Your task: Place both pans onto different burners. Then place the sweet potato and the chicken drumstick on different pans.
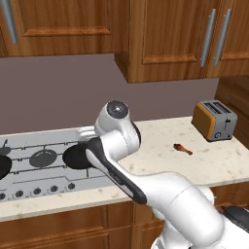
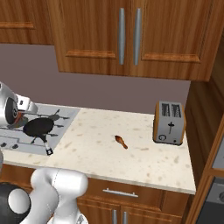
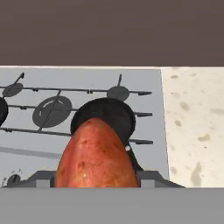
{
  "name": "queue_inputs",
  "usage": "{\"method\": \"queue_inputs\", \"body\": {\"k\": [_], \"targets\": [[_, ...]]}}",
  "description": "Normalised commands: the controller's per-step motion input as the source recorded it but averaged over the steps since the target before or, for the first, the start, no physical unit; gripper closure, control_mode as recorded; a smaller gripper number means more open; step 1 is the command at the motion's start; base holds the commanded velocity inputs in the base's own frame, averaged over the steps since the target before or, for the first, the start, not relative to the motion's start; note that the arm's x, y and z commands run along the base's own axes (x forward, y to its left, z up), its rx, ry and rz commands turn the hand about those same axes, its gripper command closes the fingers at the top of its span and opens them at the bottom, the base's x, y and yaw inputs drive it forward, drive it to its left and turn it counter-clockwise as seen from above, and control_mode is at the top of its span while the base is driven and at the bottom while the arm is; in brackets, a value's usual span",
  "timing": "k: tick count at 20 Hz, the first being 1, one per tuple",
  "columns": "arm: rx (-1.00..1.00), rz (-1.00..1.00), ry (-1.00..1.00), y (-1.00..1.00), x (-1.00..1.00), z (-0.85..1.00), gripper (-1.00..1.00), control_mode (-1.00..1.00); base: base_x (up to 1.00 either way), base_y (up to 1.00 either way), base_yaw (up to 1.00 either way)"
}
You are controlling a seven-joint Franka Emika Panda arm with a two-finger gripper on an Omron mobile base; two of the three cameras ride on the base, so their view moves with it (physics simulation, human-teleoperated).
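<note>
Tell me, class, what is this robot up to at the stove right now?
The gripper holds the sweet potato above the cooktop, with a black pan on a burner just ahead of it. That pan is empty. A second pan shows at the cooktop's far left edge. The chicken drumstick lies on the counter between the cooktop and the toaster, not picked up yet.

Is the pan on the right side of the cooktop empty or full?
Empty: the pan shows a bare black bowl; the sweet potato is in the gripper above it.
</note>
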Motion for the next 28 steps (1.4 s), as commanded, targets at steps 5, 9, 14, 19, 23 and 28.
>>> {"method": "queue_inputs", "body": {"k": [5, 9, 14, 19, 23, 28], "targets": [[0.07, 0.00, 0.12, 0.26, 0.68, -0.19, 1.00, -1.00, 0.00, 0.00, 0.00], [0.02, 0.00, 0.06, 0.23, 0.56, -0.41, 1.00, -1.00, 0.00, 0.00, 0.00], [0.00, 0.00, 0.02, 0.23, 0.40, -0.33, 1.00, -1.00, 0.00, 0.00, 0.00], [-0.03, 0.00, 0.00, 0.17, 0.26, -0.32, 1.00, -1.00, 0.00, 0.00, 0.00], [-0.03, 0.00, 0.00, 0.13, 0.24, -0.34, 1.00, -1.00, 0.00, 0.00, 0.00], [0.00, 0.00, 0.01, 0.12, 0.23, -0.29, 1.00, -1.00, 0.00, 0.00, 0.00]]}}
